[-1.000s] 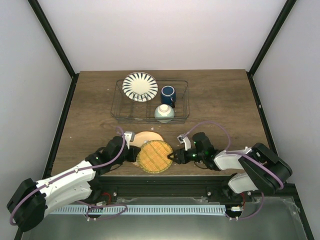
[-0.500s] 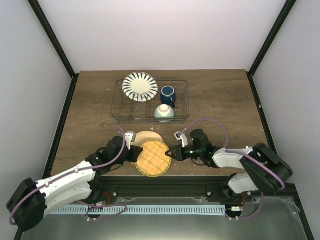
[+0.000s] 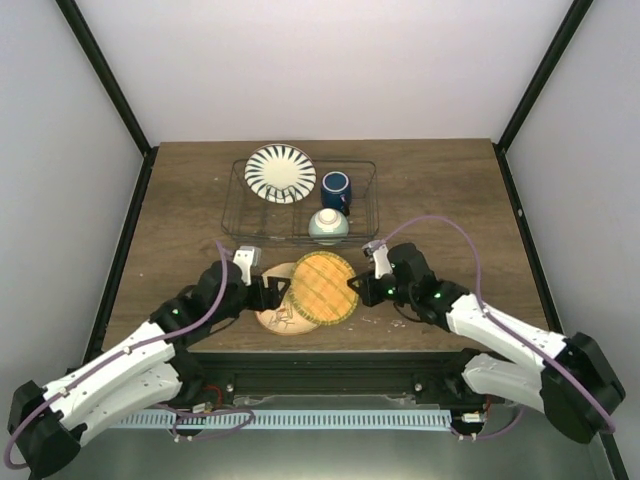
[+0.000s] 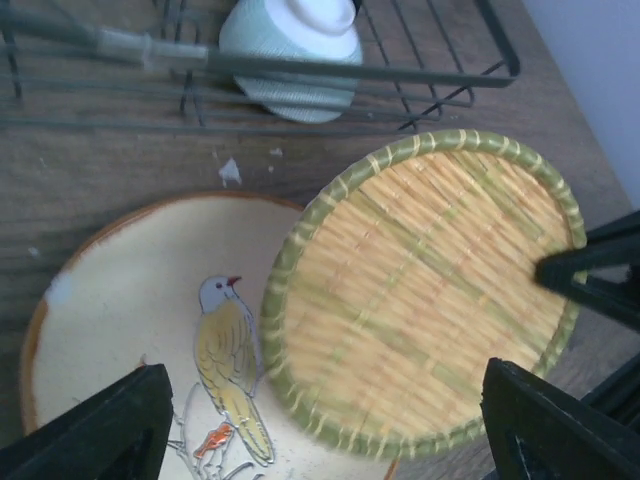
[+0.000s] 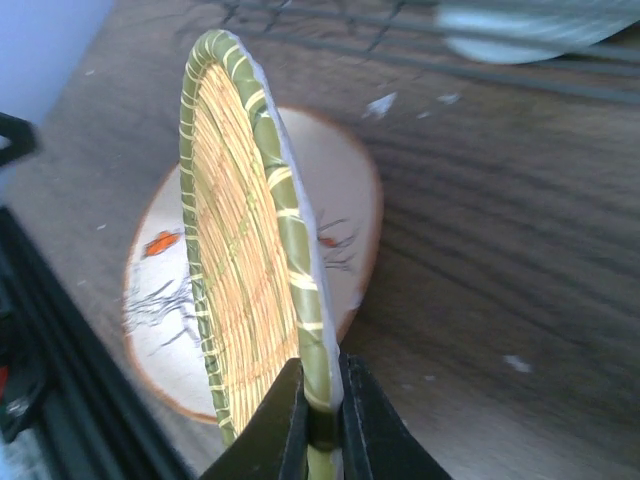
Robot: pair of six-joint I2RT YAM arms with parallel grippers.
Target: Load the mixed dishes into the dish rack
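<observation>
Yellow plate (image 3: 325, 288), clamped at its rim by the right gripper (image 3: 352, 288), is held tilted over the cream plate (image 3: 275, 318); left gripper (image 3: 272, 293) is spread wide alongside. Rack (image 3: 262, 241) beyond is occupied by bowl (image 3: 328, 226), mug (image 3: 336, 187), striped plate (image 3: 279, 172).

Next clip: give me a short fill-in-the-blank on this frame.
The right pincer grips the yellow-orange plate by its ___.
The cream patterned plate shows a painted ___.
The mint-green bowl sits ___ in the dish rack.
The left pincer is ___.
Missing: rim; bird; upside down; open.
</observation>
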